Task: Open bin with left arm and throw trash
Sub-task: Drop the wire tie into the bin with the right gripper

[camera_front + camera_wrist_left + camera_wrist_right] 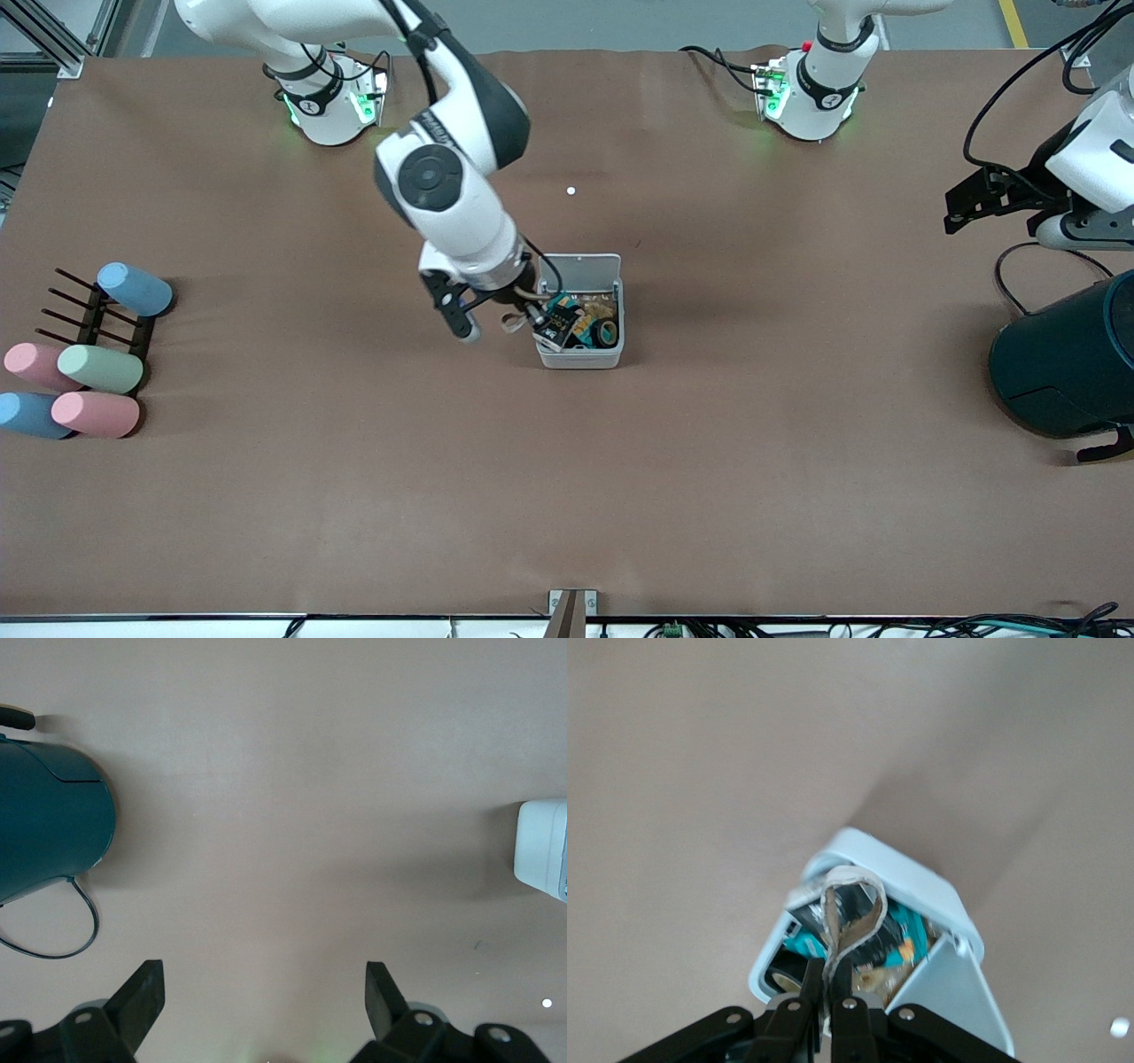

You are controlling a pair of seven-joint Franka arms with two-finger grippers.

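The white bin (580, 357) stands mid-table with its lid (580, 270) hinged upright. Inside lie the black shiny snack wrapper (560, 321) and the black tape ring (608, 332). My right gripper (523, 312) is over the bin's rim at the right arm's side, shut on the pale band loop (512, 322). In the right wrist view the gripper (830, 979) pinches the loop (850, 904), which hangs above the open bin (904, 868), wrapper (895, 935) and tape ring (784, 979). My left gripper (974, 199) waits open and empty (264, 992) over the table at the left arm's end.
A large dark teal round container (1063, 363) stands below the left gripper's end of the table; it also shows in the left wrist view (49, 815). Pastel cylinders (97, 368) and a black rack (89, 310) lie at the right arm's end. A small white dot (570, 190) lies farther from the camera than the bin.
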